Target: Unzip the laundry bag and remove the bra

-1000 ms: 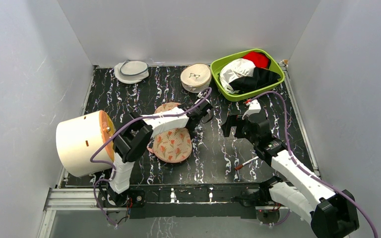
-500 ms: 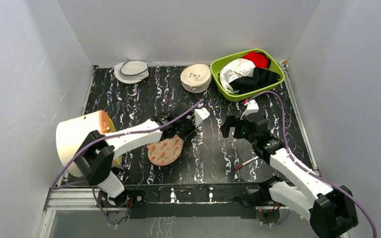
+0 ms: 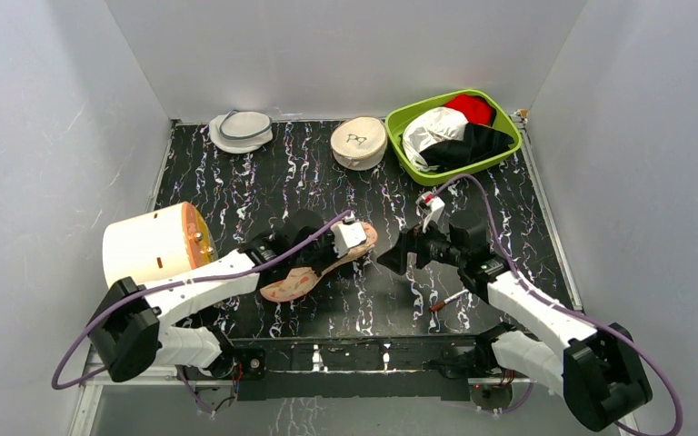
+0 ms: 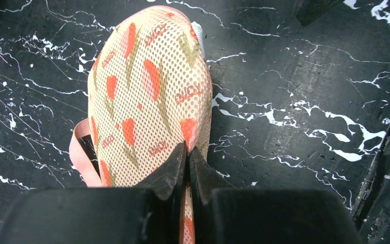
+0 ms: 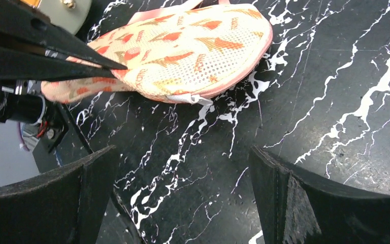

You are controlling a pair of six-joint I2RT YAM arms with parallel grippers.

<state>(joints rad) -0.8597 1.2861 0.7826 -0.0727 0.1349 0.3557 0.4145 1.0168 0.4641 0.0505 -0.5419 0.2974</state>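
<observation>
The laundry bag [image 3: 293, 282] is beige-pink mesh with red-orange leaves and stands tilted on its edge at the middle of the table. My left gripper [image 3: 336, 256] is shut on its rim; in the left wrist view the gripper [image 4: 188, 152] pinches the fabric with the bag [image 4: 147, 91] stretching away from it. My right gripper [image 3: 394, 258] hovers just right of the bag, open and holding nothing. In the right wrist view the gripper [image 5: 183, 148] is wide apart over bare table, with the bag [image 5: 188, 46] beyond it. The bra is hidden.
A cream cylinder [image 3: 150, 254] lies at the left. A round cream case with a black mark [image 3: 358, 141] and a white-grey mesh pouch [image 3: 241, 130] sit at the back. A green bin [image 3: 394, 124] of white, black and red clothes stands back right. A small stick [image 3: 450, 298] lies near the right arm.
My left gripper shut on the bag's rim and drew it up on edge, toward the front. The left arm rose. My right gripper swung left toward the bag, still open.
</observation>
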